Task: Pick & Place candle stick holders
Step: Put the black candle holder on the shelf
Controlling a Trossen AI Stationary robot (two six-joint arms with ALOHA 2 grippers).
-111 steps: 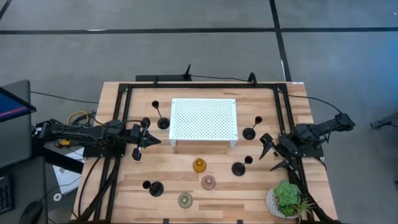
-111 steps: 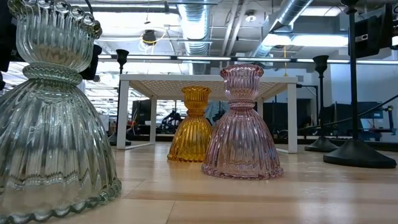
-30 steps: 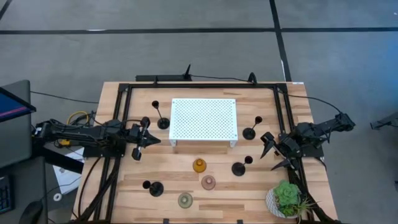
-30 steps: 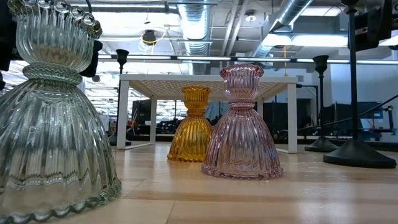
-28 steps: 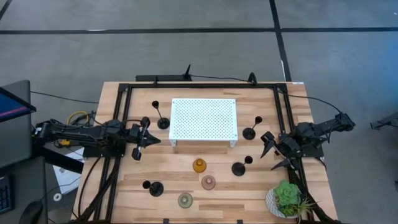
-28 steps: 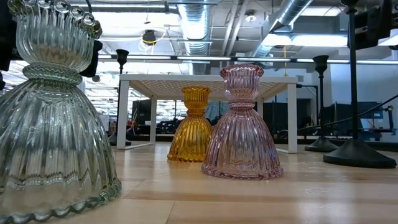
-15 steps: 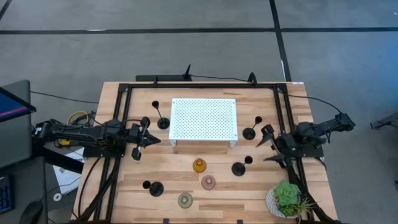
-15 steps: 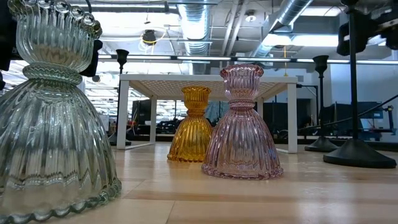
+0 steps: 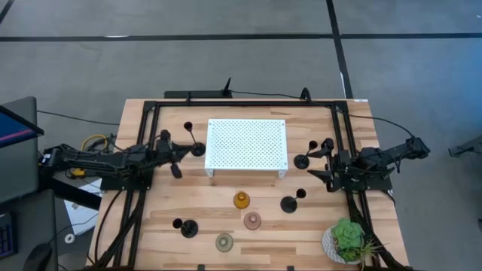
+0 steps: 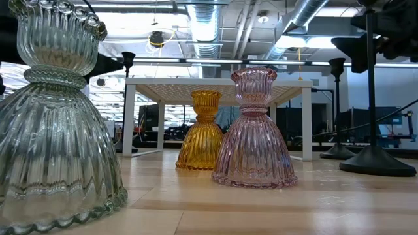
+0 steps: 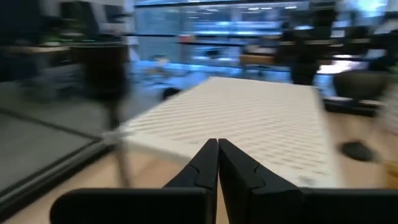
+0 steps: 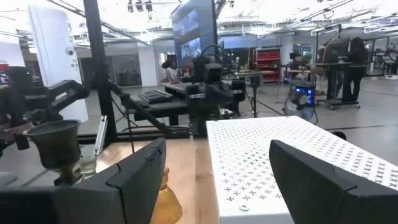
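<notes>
While the white perforated platform (image 9: 247,145) sat centre frame on the table (image 9: 151,226), the left end effector (image 9: 178,154), shut and empty, hovered at its left; the right end effector (image 9: 320,160), partly open and empty, flanked a black candle stick holder (image 9: 302,160) at right; amber holder (image 9: 241,200), pink holder (image 9: 252,220) and green holder (image 9: 224,242) stood lower centre.

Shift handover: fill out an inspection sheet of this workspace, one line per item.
Surface: wooden table inside a black frame; white perforated platform at its middle.
Job's things: four black stemmed holders stand around the platform; amber holder, pink holder and pale green holder stand in front of it. None is on the platform.
Clutter: potted plant at the right front corner.
Grippers: left gripper shut, empty, left of the platform; right gripper open, beside the right-hand black holder.
Cables: black leads run along the table's far edge.
Surroundings: grey floor; a laptop left of the table.
</notes>
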